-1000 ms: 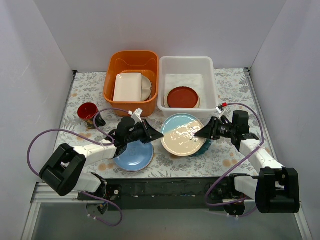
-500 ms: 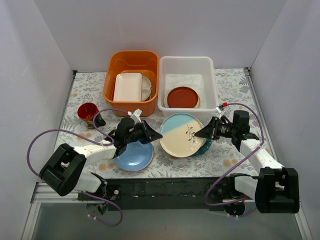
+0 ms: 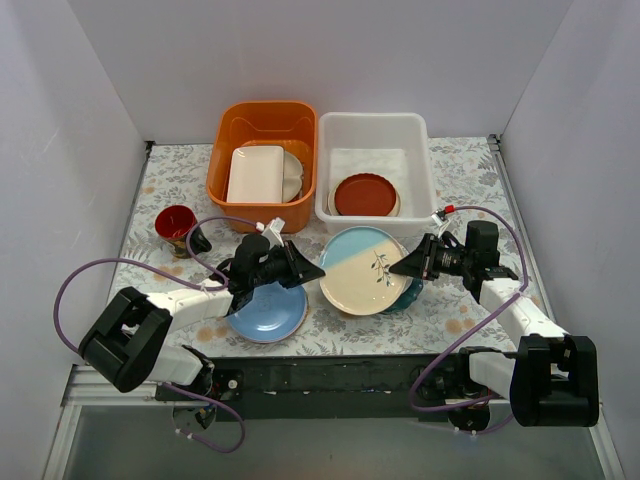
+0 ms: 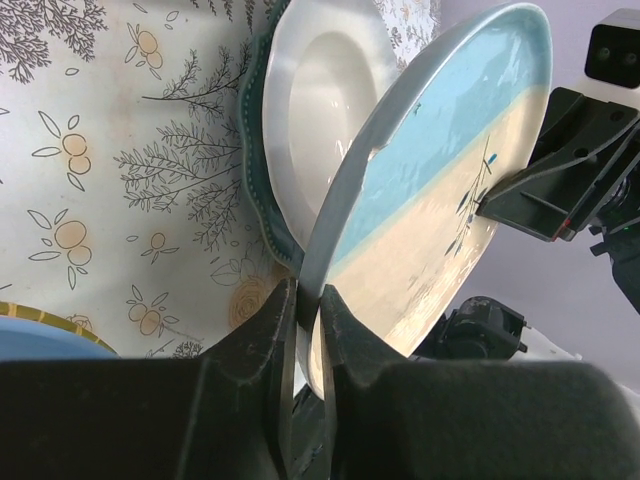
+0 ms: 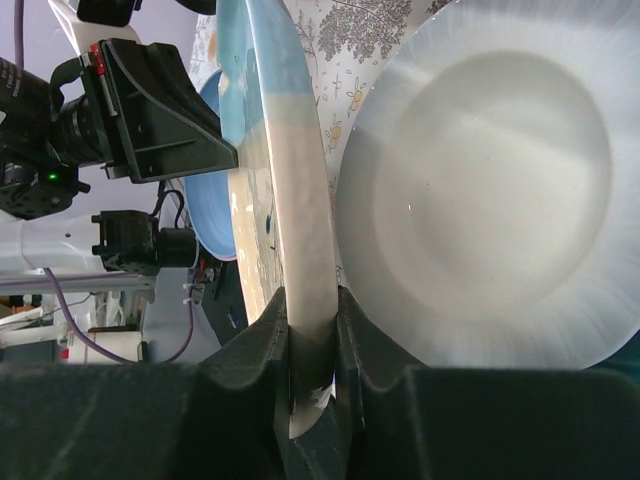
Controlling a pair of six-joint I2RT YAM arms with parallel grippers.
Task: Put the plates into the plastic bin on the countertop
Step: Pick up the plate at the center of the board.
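Your top view looks down from the near edge over the whole countertop (image 3: 458, 170); both wrist views sit close, facing each other across the blue-and-cream plate (image 4: 440, 190).

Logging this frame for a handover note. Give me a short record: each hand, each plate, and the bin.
left hand: shut on two-tone plate, one rim
right hand: shut on opposite rim
white plate: beneath it, on teal plate
plastic bin: holds red-brown plate
light blue plate: flat on countertop

Blue-and-cream plate (image 3: 365, 270) aslant over white plate (image 4: 330, 110)
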